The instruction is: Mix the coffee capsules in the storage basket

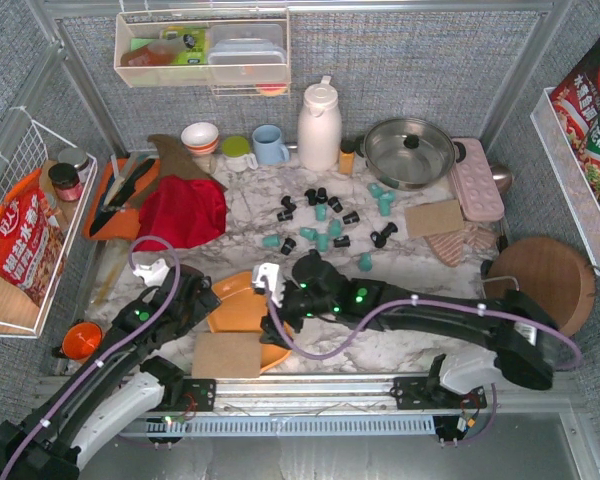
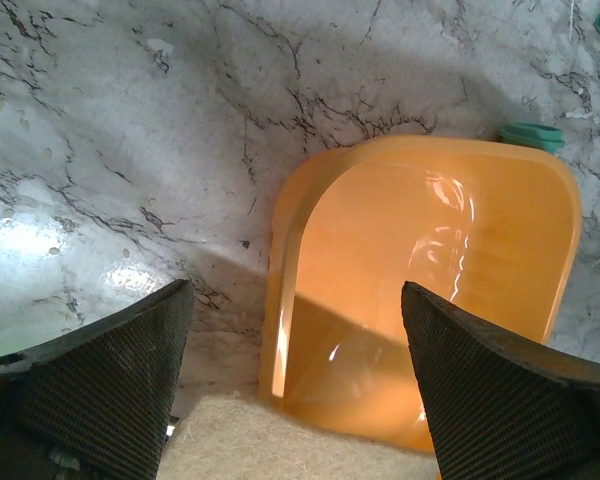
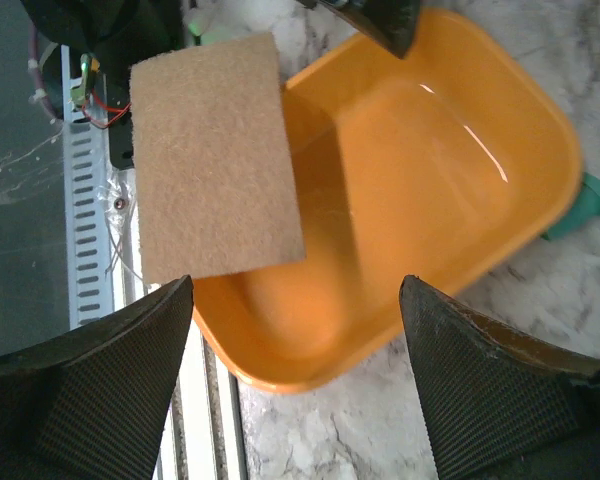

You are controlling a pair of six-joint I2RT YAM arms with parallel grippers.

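The orange storage basket lies at the table's near edge, and its inside is bare. A tan scouring pad lies over its near corner. The coffee capsules are scattered on the marble beyond it, black ones mixed with teal ones. One teal capsule lies a little beyond the basket's far rim. My left gripper hangs open over the basket's left rim. My right gripper hangs open over its right rim. Neither holds anything.
A red cloth and a dark orange tray with utensils lie at the left. A white jug, a blue mug and a steel pan stand at the back. A round wooden board sits at the right.
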